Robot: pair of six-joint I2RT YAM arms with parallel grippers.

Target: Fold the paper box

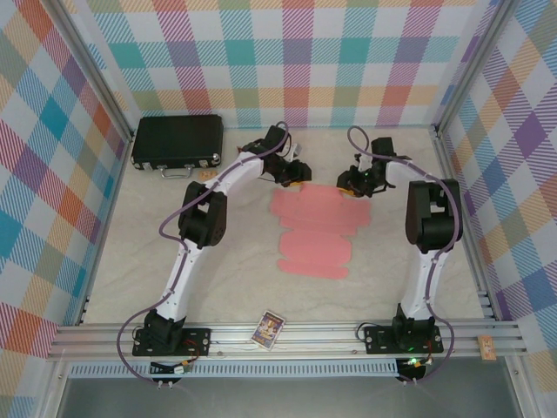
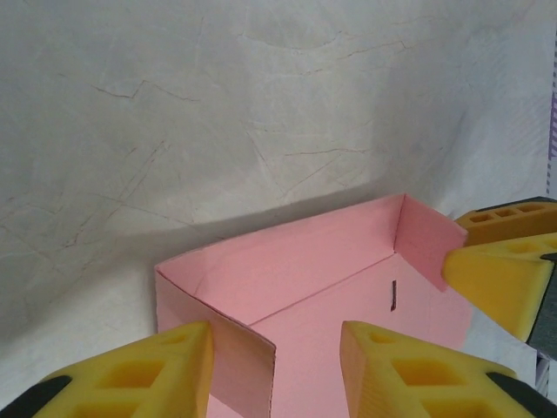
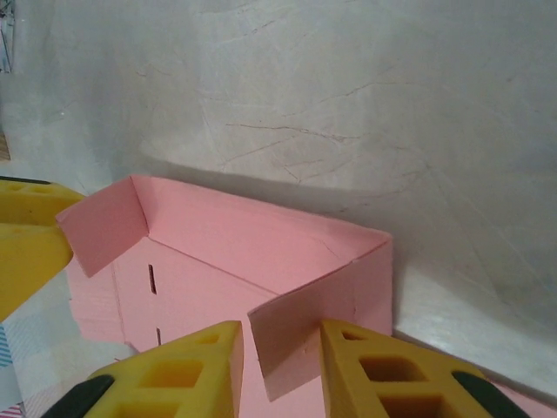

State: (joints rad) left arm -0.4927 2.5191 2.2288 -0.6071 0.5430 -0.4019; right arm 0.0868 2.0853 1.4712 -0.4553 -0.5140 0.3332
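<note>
Two pairs of yellow fingers meet at the far end of the paper box (image 1: 315,228), a pink cut-out sheet lying around the middle of the desk (image 1: 157,261), with its length running from the centre toward the far edge. We see most of the sheet lying flat, its stepped panels and rounded flap pointing toward the near edge. At the far end one long wall stands raised, and a short side flap is turned up at each of its ends. The left fingers (image 2: 130,379) stand a little apart around one of these side flaps. The card rests against one finger, and a strip of the pink floor shows between it and the other. The right fingers (image 3: 400,374) straddle the opposite side flap with a narrower gap, and the flap runs slantwise across it. We cannot tell whether both pads press on the card. A black case (image 1: 177,141) with metal latches sits in the far left corner of the desk, well apart from the sheet. A small picture card (image 1: 269,329) lies at the near edge between the two arm bases.
</note>
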